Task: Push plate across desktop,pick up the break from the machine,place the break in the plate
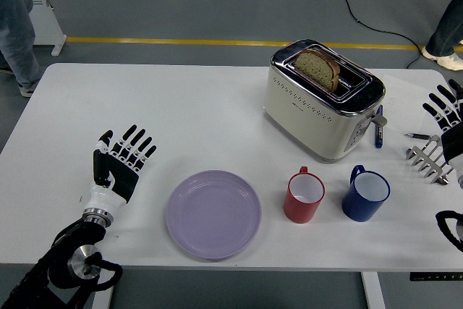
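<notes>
Plate first: round lilac plastic plate (213, 213) sits flat near the table's near edge, a little left of centre, nothing on it. My left hand (119, 166) is out to its left, clear of the rim with bare white table (181, 117) between, palm showing and fingers spread, holding nothing. Just right of the plate, a red mug (304, 195), then a blue mug (366, 193), both upright with handles toward the far side. Farther back and right of centre, the cream-and-chrome two-slot toaster (323, 98) stands skewed, its slots running far-left to near-right; one slice of brown bread (317, 68) stands on edge in it, top crust proud of the slot, long axis along that same diagonal. A blue marker pen (378, 127) lies against the toaster's right side. My right hand (446, 110) is at the right edge, fingers apart and empty, beside a small metal rack (428, 161). Judgement: the bread lies left of that hand and slightly farther back, far closer to it than to my left, so the pick suits the right, pinching across the slice's thin faces and lifting straight up. A person's legs (16, 23) show beyond the far left corner.
</notes>
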`<action>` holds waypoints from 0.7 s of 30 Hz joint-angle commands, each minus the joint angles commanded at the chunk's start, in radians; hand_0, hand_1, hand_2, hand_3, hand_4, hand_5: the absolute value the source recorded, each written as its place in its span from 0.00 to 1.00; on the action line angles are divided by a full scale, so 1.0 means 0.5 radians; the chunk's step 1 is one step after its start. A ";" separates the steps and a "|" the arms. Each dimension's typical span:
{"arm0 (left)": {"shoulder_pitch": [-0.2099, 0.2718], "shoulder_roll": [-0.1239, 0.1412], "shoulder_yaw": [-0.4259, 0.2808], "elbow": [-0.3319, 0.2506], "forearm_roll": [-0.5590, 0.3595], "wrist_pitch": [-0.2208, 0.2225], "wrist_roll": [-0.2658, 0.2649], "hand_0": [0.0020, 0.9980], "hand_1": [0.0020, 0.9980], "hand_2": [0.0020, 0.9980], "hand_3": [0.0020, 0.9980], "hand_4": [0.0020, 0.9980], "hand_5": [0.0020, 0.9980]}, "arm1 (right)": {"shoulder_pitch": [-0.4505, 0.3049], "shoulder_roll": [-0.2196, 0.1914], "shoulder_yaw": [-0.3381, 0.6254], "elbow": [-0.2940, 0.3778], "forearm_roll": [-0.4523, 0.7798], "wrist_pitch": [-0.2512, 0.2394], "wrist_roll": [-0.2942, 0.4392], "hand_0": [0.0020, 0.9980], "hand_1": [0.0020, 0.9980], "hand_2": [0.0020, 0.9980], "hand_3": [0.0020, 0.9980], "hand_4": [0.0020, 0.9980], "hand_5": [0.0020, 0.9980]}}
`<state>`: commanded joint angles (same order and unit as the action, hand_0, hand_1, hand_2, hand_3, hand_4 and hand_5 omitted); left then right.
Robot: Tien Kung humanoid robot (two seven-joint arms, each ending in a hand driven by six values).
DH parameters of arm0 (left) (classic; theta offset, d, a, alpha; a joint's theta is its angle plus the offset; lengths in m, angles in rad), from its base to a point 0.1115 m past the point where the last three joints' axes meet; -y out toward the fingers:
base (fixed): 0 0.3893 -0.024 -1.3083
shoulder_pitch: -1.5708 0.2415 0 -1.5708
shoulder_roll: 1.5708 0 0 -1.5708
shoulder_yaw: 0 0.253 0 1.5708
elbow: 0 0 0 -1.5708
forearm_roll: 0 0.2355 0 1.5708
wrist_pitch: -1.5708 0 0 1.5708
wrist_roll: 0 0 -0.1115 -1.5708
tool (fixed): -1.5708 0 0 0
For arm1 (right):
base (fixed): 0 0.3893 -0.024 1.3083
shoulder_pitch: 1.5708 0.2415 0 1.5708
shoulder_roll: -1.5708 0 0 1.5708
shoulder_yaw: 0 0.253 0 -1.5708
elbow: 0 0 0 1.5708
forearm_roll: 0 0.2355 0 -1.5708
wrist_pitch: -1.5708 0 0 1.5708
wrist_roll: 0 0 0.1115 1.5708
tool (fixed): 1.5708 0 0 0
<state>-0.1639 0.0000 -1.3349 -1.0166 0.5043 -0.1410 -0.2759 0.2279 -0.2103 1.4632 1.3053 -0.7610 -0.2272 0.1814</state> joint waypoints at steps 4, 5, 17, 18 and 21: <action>0.046 0.000 -0.166 -0.085 0.016 0.014 0.010 0.80 0.80 0.82 0.77 0.57 1.00 | 0.147 -0.127 -0.152 0.108 -0.331 -0.122 -0.067 0.71 0.70 0.71 0.71 0.53 0.46; 0.049 0.000 -0.179 -0.092 0.018 0.015 0.011 0.80 0.80 0.82 0.77 0.57 1.00 | 0.163 -0.139 -0.167 0.115 -0.403 -0.130 -0.074 0.71 0.70 0.71 0.71 0.53 0.46; 0.223 0.000 -0.578 -0.289 0.050 0.042 0.051 0.80 0.79 0.82 0.77 0.56 1.00 | 0.940 -0.284 -0.898 -0.135 -1.392 -0.017 -0.617 0.84 0.82 0.86 0.86 0.73 0.33; 0.232 0.000 -0.600 -0.292 0.051 0.042 0.052 0.80 0.79 0.81 0.77 0.56 1.00 | 0.978 -0.272 -0.938 -0.162 -1.468 -0.004 -0.634 0.88 0.85 0.90 0.90 0.75 0.31; 0.269 0.000 -0.691 -0.302 0.056 0.041 0.055 0.80 0.79 0.81 0.77 0.56 1.00 | 1.133 -0.210 -1.089 -0.294 -1.728 0.068 -0.719 0.88 0.85 0.90 0.90 0.75 0.31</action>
<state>-0.0296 0.0000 -1.6801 -1.1675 0.5321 -0.1207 -0.2482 0.7942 -0.3153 0.9188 1.1582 -1.6250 -0.1932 -0.1783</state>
